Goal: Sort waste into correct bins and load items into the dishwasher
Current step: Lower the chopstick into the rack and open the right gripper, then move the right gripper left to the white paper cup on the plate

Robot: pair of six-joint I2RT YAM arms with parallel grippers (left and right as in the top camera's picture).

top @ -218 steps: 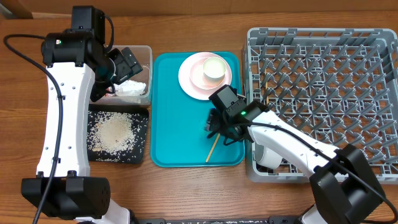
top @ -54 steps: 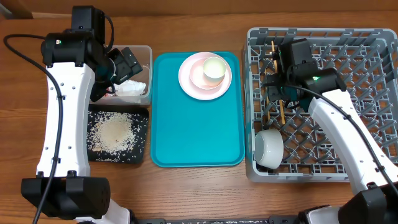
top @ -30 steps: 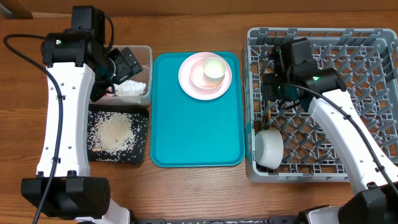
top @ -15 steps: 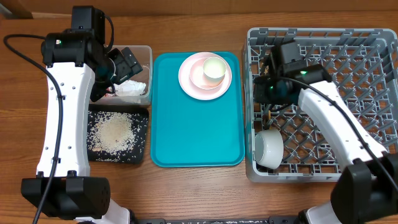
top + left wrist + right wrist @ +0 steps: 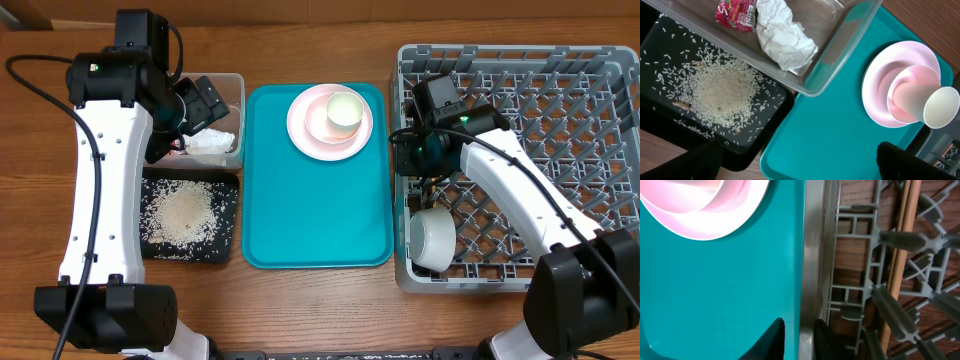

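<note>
The overhead camera looked straight down on the whole table (image 5: 320, 300), the left wrist camera looked down from some height on the teal tray (image 5: 840, 135), and the right wrist camera was very near the dish rack (image 5: 814, 255) wall, all three sharing the pink plate (image 5: 300, 125).

tissue (image 5: 782, 37), wrapper (image 5: 735, 12): held in clear tub (image 5: 836, 59)
rice (image 5: 720, 92): spread in black tray (image 5: 765, 122)
cup (image 5: 343, 108): set on pink plate (image 5: 303, 130)
bowl (image 5: 433, 240), chopsticks (image 5: 896, 265): laid in rack (image 5: 600, 60)

Upper left, a tub (image 5: 240, 110); below it, a rice tray (image 5: 190, 255). Centre, a serving tray (image 5: 310, 210) bearing a plate (image 5: 303, 130) and cup (image 5: 344, 108) at its top. Right, a dish rack (image 5: 560, 100) holding a bowl (image 5: 432, 238).
</note>
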